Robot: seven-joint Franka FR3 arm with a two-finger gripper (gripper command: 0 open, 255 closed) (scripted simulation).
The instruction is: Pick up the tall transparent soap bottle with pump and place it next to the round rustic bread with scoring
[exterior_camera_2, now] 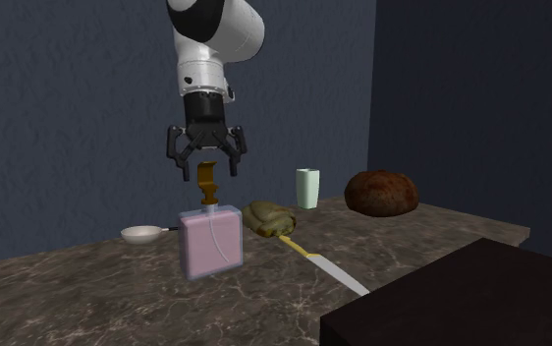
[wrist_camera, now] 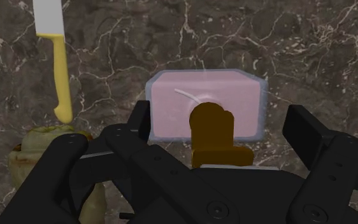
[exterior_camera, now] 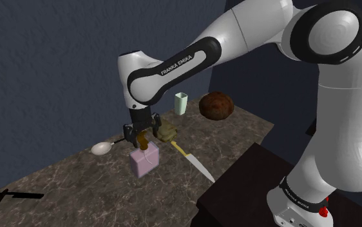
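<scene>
Fingers: the gripper (exterior_camera_2: 208,169) is hanging straight above the soap bottle (exterior_camera_2: 210,244) with its fingers standing wide apart, gripping nothing.
Pump: the brown pump (exterior_camera_2: 208,185) is sitting between the fingertips with a gap on either side in the wrist view; neither finger is touching it.
Soap bottle: it is standing upright on the dark marbled bench (exterior_camera_2: 87,305), a clear squarish body showing pink inside.
Bread: the round brown bread (exterior_camera_2: 382,193) is lying well apart from the bottle, toward the second exterior view's right.
Between them: an olive-coloured lump (exterior_camera_2: 267,217) is sitting just beside the bottle, and a pale green cup (exterior_camera_2: 307,188) is standing near the bread.
Knife: a yellow-handled knife (exterior_camera_2: 328,270) is lying flat, its handle end near the lump.
Spoon: a white spoon (exterior_camera_2: 141,234) is lying on the bottle's other side.
</scene>
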